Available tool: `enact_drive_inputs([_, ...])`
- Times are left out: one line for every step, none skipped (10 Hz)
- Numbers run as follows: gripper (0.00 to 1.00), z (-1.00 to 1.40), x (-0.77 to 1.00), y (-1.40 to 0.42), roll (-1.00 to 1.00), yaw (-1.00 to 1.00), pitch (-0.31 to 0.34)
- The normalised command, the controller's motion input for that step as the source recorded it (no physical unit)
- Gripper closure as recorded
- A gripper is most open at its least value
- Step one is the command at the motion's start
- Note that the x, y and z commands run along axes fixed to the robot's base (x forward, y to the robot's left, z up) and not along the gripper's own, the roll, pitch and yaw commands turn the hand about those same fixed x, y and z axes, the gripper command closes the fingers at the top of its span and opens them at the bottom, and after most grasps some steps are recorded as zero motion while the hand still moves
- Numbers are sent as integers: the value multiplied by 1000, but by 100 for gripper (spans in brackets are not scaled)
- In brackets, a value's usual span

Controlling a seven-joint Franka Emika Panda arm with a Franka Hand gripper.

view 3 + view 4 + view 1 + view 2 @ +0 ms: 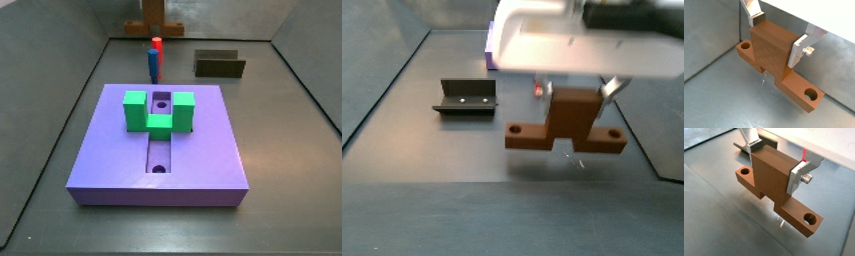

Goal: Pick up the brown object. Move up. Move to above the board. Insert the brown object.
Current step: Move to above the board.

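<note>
The brown object [774, 55] [771, 180] is a T-shaped bar, and its crosspiece with a round hole at each end hangs downward. My gripper [777, 36] [774, 164] [577, 92] is shut on its upright stem, one silver finger [797, 51] pressed on each side. In a side view the brown object [565, 128] hangs a little above the grey floor and casts a shadow below. It also shows at the far back [148, 18], behind the board [201, 150]. The board is a lavender slab carrying a green U-shaped block [158, 113] over its central groove.
A slim blue peg and a red one stand just behind the board; the red peg [804, 153] shows beside a finger. The dark fixture [219, 66] [466, 98] stands on the floor to one side. Grey walls enclose the floor.
</note>
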Motion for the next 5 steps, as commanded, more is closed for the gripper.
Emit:
enact_drive_inputs([100,1400,0,0,0,0,0])
enact_drive_inputs([100,1400,-11,9,-41,3,5])
enact_drive_inputs([100,1400,-44,-3,13,9,37])
enact_drive_inputs([100,1400,-15,-7,24,8,30])
enact_drive_inputs([100,973,43,17,-16,5,84])
